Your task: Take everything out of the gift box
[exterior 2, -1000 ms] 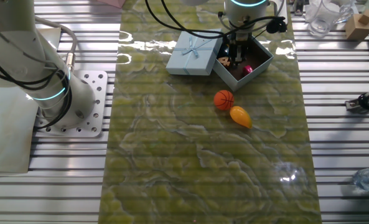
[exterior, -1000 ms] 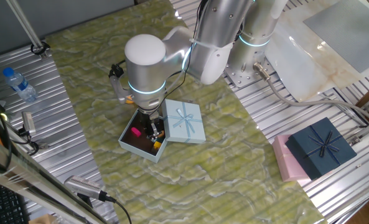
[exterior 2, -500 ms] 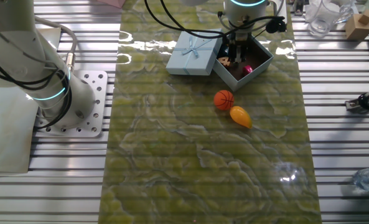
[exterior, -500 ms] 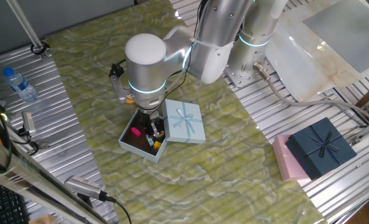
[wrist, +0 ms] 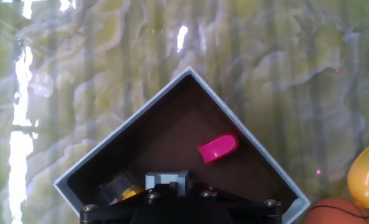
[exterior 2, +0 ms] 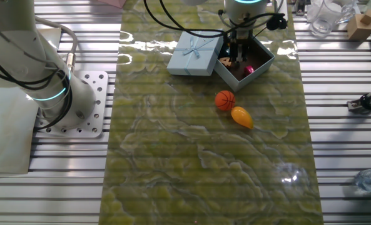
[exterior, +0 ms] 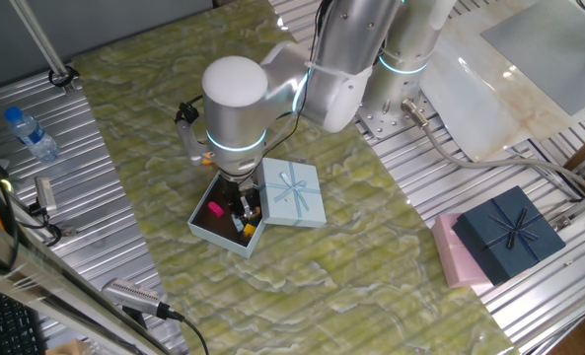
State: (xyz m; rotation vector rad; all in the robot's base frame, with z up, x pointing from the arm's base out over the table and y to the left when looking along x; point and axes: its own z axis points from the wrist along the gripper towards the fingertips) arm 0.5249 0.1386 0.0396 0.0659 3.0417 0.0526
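The pale-blue gift box [exterior: 205, 229] [exterior 2: 263, 62] [wrist: 246, 134] stands open on the green mat. Its bowed lid [exterior: 292, 192] [exterior 2: 194, 53] lies right beside it. My gripper [exterior: 243, 209] [exterior 2: 238, 57] [wrist: 167, 182] reaches down inside the box, fingertips around a pale-blue block. A magenta piece [exterior: 214, 209] [exterior 2: 249, 69] [wrist: 218, 149] lies on the brown floor of the box. A small yellow bit [wrist: 127, 193] [exterior: 249, 228] lies next to my fingers. The orange basketball [exterior 2: 224, 100] [wrist: 336, 211] and the yellow mango-like fruit [exterior 2: 241, 116] [wrist: 368, 174] rest on the mat outside.
A dark navy box with a bow [exterior: 514, 235] sits on a pink box [exterior: 450, 251] at the mat's far side. A water bottle [exterior: 31, 133] [exterior 2: 370, 178] lies on the metal slats. A second arm's base [exterior 2: 47, 81] stands off the mat.
The arm has shifted slightly, and the gripper stays inside the gift box. The toys on the mat and the magenta piece have not moved.
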